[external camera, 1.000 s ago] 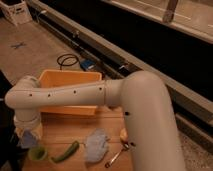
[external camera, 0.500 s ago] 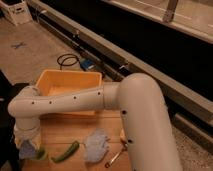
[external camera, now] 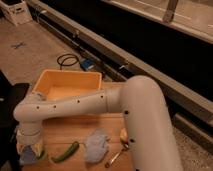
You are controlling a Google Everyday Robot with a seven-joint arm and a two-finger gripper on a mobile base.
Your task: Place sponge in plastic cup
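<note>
Sponge, a soft pale-blue block (external camera: 28, 156), is between the tool's fingers above the wooden tabletop's (external camera: 75, 131) front-left corner; it looks light and squashy, so pinch its flat sides gently. You cannot tell the tool's state, and no plastic cup is clearly visible.

Hand (external camera: 27, 150) low at the wooden surface's (external camera: 75, 132) left edge, yellow bin (external camera: 67, 85) at the back, green chili pepper (external camera: 65, 151) near the front, crumpled pale cloth (external camera: 95, 145) just right of it, metal spoon (external camera: 116, 156) beside the cloth, black cable coil (external camera: 67, 61) on the floor beyond
</note>
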